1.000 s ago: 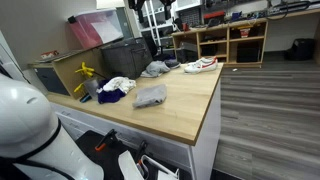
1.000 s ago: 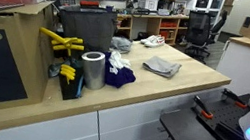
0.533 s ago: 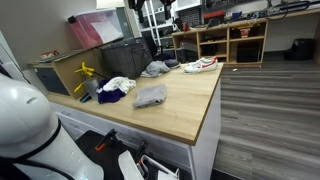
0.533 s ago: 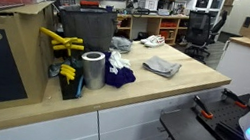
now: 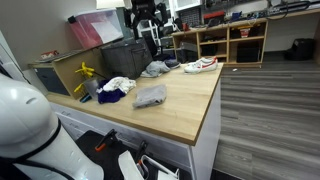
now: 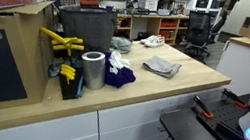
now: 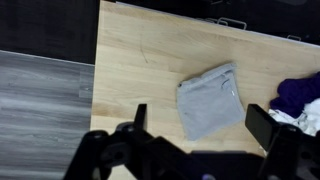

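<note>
In my wrist view, left of everything lies the floor [image 7: 40, 100], then the table [image 7: 130, 60], where my gripper [image 7: 197, 112] hangs spread wide above the gray cloth [image 7: 210, 95] lying flat, a purple cloth [image 7: 300, 93] near its right.

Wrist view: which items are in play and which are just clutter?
In play: end effector, open, high over the table; grey folded cloth beneath it.
Clutter: purple cloth, white cloth.
</note>
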Controlling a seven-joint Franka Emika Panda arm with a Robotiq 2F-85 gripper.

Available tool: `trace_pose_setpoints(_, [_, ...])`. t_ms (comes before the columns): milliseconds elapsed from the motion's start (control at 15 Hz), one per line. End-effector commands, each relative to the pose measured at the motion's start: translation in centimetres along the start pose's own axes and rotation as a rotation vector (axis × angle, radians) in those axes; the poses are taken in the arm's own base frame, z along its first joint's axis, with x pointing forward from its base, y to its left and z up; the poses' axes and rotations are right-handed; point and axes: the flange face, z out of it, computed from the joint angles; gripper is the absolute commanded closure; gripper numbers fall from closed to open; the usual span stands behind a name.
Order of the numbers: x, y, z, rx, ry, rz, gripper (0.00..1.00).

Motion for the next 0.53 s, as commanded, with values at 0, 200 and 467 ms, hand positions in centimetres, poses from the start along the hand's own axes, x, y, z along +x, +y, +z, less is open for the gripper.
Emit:
trace_pose_setpoints(0, [-0.1, -2.4, 3.8, -0.004, 0.010, 0.015, 0.00])
trace_pose_setpoints(200, [0.2, -3.8, 7.1, -0.008, 0.006, 0.016, 0.00])
trace_pose_setpoints(467, [0.5, -5.2, 11.5, -0.011, 0.006, 0.022, 0.00])
